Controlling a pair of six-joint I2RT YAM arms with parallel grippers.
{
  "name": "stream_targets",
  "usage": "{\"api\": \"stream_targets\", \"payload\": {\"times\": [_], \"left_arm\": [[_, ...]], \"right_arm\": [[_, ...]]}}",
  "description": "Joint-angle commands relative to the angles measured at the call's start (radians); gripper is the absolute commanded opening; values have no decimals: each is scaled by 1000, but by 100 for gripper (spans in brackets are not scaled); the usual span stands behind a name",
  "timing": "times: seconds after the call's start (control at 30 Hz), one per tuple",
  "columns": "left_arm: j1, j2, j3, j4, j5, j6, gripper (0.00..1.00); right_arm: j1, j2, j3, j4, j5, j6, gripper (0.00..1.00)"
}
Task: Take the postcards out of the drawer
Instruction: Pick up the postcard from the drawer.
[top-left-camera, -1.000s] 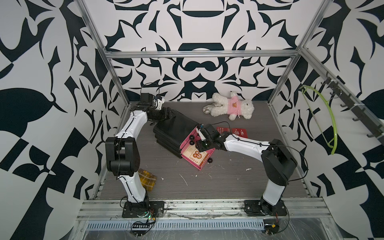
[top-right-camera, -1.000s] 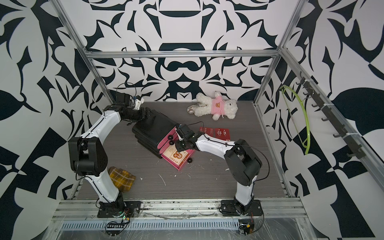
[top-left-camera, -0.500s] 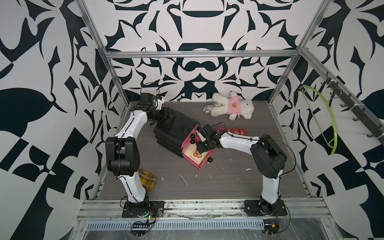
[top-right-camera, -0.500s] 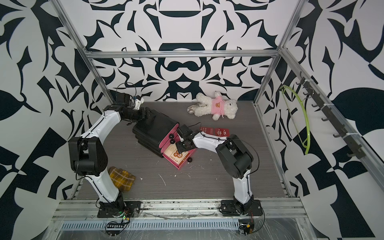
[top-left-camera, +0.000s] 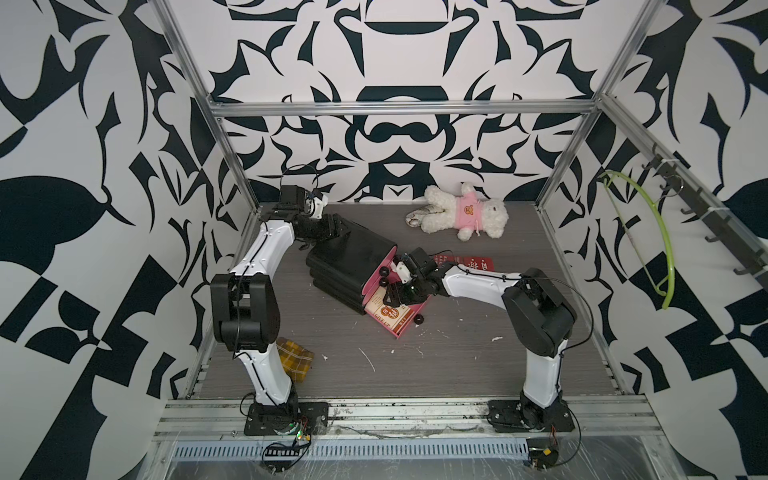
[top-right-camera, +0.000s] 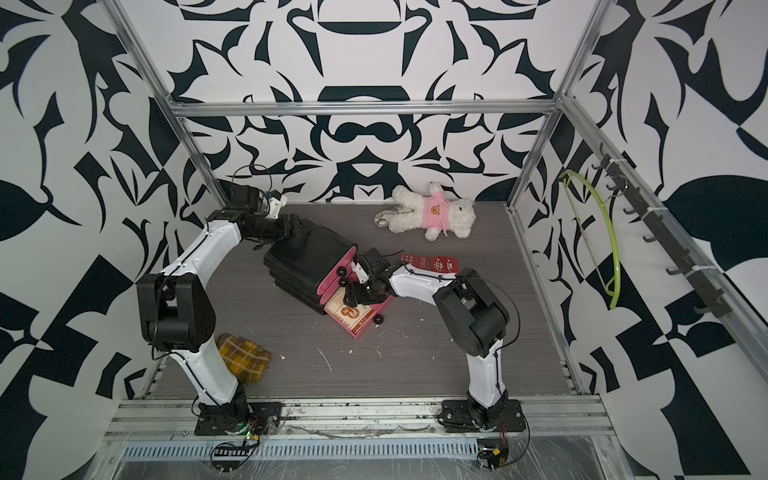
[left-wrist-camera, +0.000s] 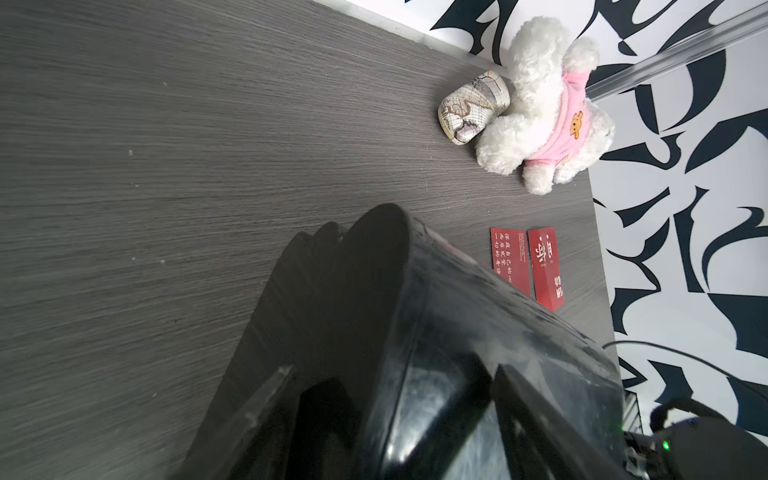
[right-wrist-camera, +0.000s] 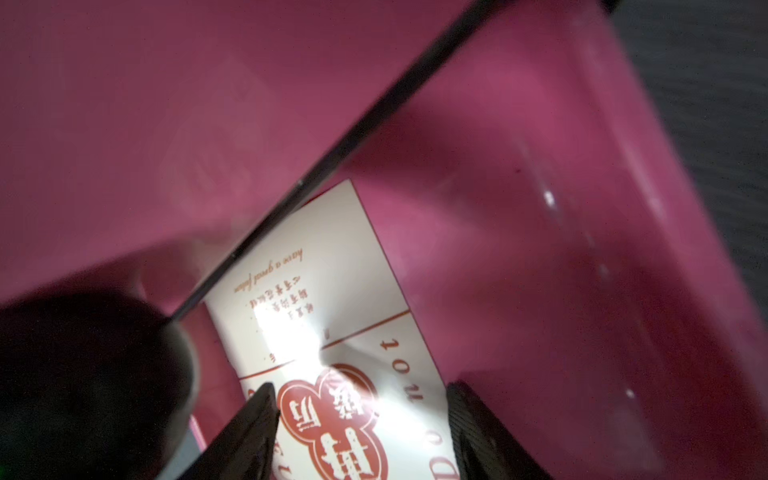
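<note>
The right gripper (right-wrist-camera: 361, 399) stood unclenched inside the pink drawer (right-wrist-camera: 540, 208). Its ribbed black fingers (right-wrist-camera: 478, 428) were set apart at either long edge of the cream postcard (right-wrist-camera: 332, 291), which lay on the drawer's smooth plastic floor, glossy and slightly buckled under a patch of glare. The right wrist view gave the card's orange-red flower seal and fine script. Only the top views showed its "GIVE UP" lettering and that this was the lowest drawer, pulled out of a shiny black cabinet (top-left-camera: 353, 257). A dark rounded blur beside the fingers (a drawer knob (top-left-camera: 418, 319), perhaps) sat too close to the lens to make out. The two red postcards (left-wrist-camera: 528, 266) lay outside the drawer, flat on the grey wood-grain table (top-left-camera: 457, 365). The left wrist view showed them edge to edge with white characters, while in both top views the right arm covered part of them. The left gripper (top-left-camera: 328, 227) met the cabinet's rear upper corner. Whether it clamped the casing or merely pressed against it could not be told.
</note>
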Motion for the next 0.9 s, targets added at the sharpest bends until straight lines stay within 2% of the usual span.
{"api": "stream_targets", "payload": {"times": [0.0, 0.47, 0.77, 0.8, 0.83, 0.87], "left_arm": [[-22, 57, -28, -142, -30, 18, 77], [-22, 56, -28, -145, -27, 18, 77], [-23, 55, -29, -146, -27, 18, 77], [-22, 56, -27, -145, -26, 17, 77], [-23, 57, -28, -145, -26, 17, 77], [-22, 57, -27, -145, -27, 17, 77]], "right_arm": [[40, 46, -14, 135, -179, -13, 67], [40, 63, -59, 281, -315, 78, 64], [40, 61, -65, 289, -341, 92, 62], [42, 56, -67, 287, -340, 92, 65], [43, 50, -72, 282, -337, 89, 74], [46, 44, -73, 269, -329, 83, 76]]}}
